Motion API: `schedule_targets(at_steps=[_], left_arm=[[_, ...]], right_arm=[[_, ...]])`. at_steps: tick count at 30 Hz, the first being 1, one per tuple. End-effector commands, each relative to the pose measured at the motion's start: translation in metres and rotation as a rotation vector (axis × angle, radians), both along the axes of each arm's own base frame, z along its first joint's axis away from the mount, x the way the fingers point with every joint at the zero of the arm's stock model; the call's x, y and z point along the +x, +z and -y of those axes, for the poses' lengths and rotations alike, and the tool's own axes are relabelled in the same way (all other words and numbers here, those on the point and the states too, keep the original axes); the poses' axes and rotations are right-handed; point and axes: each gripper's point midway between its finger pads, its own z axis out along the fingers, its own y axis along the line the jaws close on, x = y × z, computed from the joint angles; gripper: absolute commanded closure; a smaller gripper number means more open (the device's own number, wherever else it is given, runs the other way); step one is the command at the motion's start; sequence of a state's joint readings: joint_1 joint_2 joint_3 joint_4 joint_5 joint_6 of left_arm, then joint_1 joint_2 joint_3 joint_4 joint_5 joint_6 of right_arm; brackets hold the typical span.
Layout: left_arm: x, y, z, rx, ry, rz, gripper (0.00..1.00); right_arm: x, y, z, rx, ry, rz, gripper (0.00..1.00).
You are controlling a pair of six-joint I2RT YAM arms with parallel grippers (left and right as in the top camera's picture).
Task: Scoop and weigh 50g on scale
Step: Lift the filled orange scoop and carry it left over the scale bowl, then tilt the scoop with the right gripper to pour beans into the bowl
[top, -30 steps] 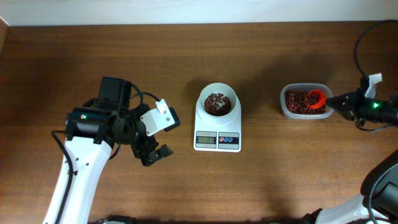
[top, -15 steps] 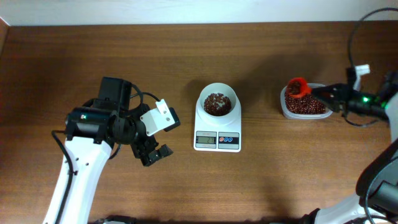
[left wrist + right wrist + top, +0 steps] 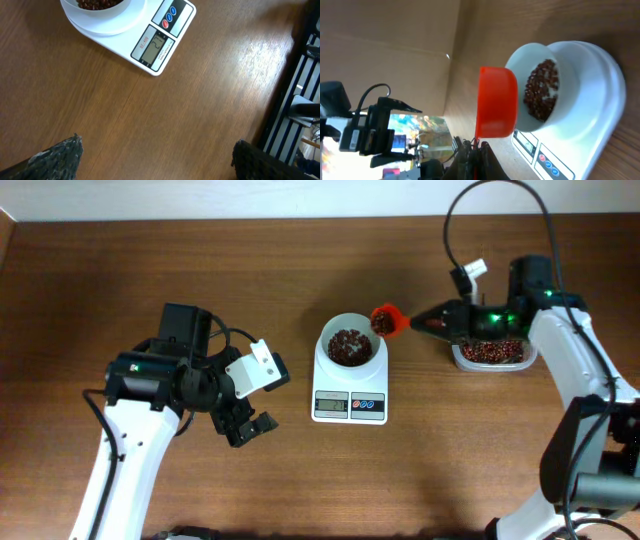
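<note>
1 scale lies lengthwise, bowl far, display near.

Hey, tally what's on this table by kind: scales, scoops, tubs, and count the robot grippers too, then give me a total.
Scales: 1, the white scale
Scoops: 1, the orange-red scoop
Tubs: 1, the clear tub
Grippers: 2, the left gripper and the right gripper
Total: 5
</note>
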State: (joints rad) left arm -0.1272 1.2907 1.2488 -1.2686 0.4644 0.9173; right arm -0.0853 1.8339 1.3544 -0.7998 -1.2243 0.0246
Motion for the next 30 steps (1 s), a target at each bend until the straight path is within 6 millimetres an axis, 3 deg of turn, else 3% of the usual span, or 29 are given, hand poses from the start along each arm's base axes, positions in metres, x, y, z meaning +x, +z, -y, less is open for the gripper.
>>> schedule_targets(at_steps=[1, 5, 8, 15, 19, 23, 30], left_arm=[[0.003, 0.006, 0.002, -0.017, -0.011, 0.016, 0.01], [0.003, 0.006, 0.002, -0.017, -0.011, 0.016, 0.01], [0.003, 0.006, 0.002, -0.017, -0.011, 0.016, 0.01], [0.003, 0.006, 0.002, -0.017, -0.011, 0.016, 0.01], [0.003, 0.006, 0.002, -0.017, -0.011, 0.016, 0.01], [0.003, 0.006, 0.002, -0.017, -0.011, 0.016, 0.01], [0.003, 0.006, 0.002, -0.017, -0.011, 0.016, 0.01]], right_arm=[[0.000, 0.002, -0.019, 0.013, 0.044, 0.026, 0.96], [0.006, -0.019, -0.018, -0.128, 0.021, 0.034, 0.96], [0.011, -0.021, -0.017, -0.158, 0.022, 0.082, 0.96], [0.011, -0.016, -0.045, -0.195, 0.178, 0.385, 0.96], [0.019, -0.030, -0.037, -0.310, 0.170, 0.421, 0.96], [0.022, -0.029, -0.038, -0.338, 0.225, 0.559, 0.96], [0.022, -0.029, -0.038, -0.353, 0.263, 0.641, 0.96]])
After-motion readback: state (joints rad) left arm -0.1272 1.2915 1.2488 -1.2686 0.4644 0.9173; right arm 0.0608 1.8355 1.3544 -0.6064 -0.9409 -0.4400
